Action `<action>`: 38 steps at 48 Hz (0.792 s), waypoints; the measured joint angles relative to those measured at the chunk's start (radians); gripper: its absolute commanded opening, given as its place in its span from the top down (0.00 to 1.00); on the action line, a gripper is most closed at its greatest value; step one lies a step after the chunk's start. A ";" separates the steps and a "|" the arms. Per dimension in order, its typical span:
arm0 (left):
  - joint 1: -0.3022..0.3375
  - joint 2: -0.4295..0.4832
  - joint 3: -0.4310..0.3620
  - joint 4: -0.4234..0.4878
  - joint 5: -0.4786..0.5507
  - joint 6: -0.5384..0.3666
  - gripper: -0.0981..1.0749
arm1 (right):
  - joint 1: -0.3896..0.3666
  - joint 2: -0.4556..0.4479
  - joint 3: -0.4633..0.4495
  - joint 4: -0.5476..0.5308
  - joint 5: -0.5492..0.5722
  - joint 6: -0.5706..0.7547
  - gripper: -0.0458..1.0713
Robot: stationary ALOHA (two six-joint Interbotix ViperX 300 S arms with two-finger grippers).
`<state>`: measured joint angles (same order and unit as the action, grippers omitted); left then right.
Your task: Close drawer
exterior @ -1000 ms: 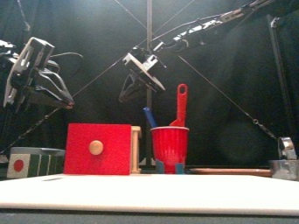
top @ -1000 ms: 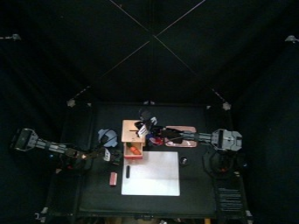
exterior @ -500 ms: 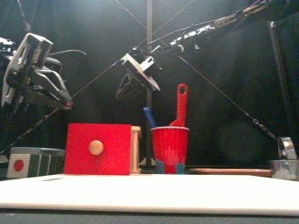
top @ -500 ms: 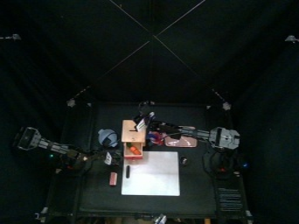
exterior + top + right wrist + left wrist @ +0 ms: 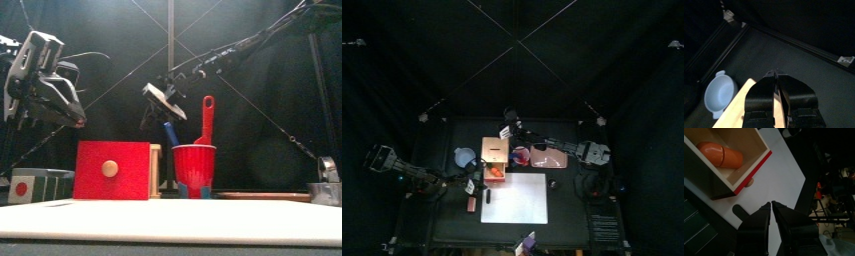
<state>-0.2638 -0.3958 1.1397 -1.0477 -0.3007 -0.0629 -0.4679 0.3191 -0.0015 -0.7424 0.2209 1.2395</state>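
- The drawer stands pulled out of its tan box at the table's middle left; an orange thing lies inside.
- White sheet fills the front; red cup just right of the box.
- Left gripper, jaws pressed together, hangs off the drawer's red front; right gripper, jaws together, hovers above the box's rear.

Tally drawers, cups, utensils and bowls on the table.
Drawers: 1, the drawer
Cups: 1, the red cup
Utensils: 2, the red spatula and the blue handle, both in the cup
Bowls: 1, the blue bowl
Total: 5
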 measured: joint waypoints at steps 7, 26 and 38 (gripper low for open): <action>-0.002 0.038 -0.018 -0.021 0.000 0.000 0.44 | -0.021 0.046 -0.020 0.018 0.003 0.000 0.62; 0.000 0.150 -0.048 -0.077 -0.011 0.000 0.44 | 0.006 0.064 -0.026 0.029 0.072 0.000 0.62; 0.015 0.210 -0.064 -0.078 -0.018 0.002 0.44 | 0.037 0.078 -0.026 0.055 0.120 0.002 0.62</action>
<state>-0.2485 -0.1856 1.0753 -1.1259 -0.3191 -0.0614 -0.4310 0.3973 -0.0276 -0.6872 0.3405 1.2410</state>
